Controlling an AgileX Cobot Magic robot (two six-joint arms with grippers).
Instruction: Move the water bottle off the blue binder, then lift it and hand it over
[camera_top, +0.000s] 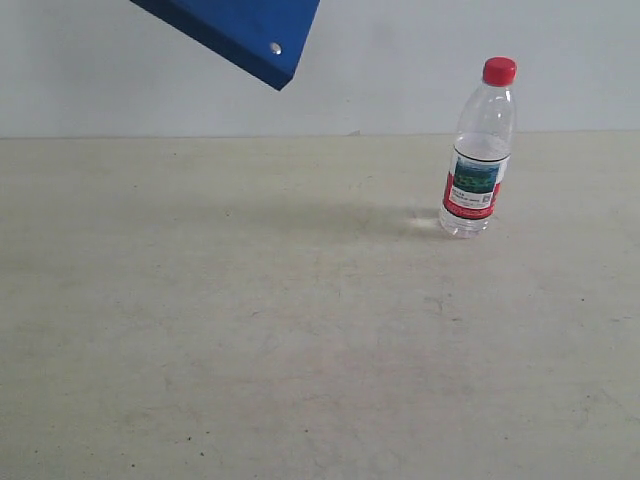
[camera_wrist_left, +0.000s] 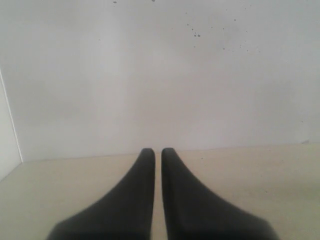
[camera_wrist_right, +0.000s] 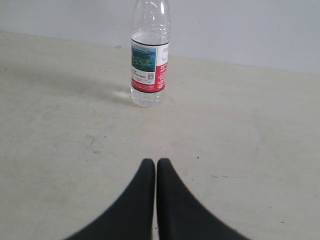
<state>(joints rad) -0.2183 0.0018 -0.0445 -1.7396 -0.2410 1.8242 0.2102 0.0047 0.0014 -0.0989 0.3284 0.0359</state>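
Note:
The water bottle (camera_top: 480, 150) stands upright on the beige table at the back right, red cap on top, label around its middle. It rests on the table itself, apart from the blue binder (camera_top: 240, 30), whose tilted corner with a silver rivet (camera_top: 275, 48) hangs in the air at the top edge; what holds it is out of view. Neither gripper shows in the exterior view. My right gripper (camera_wrist_right: 156, 161) is shut and empty, well above the table, with the water bottle (camera_wrist_right: 149, 65) some way ahead of it. Facing the wall, my left gripper (camera_wrist_left: 158, 150) is shut on nothing.
The beige table (camera_top: 300, 330) runs back to a white wall (camera_top: 450, 60) just behind the bottle. In the left wrist view the wall (camera_wrist_left: 160, 75) stands close ahead, with a vertical corner line (camera_wrist_left: 11, 120) at one side.

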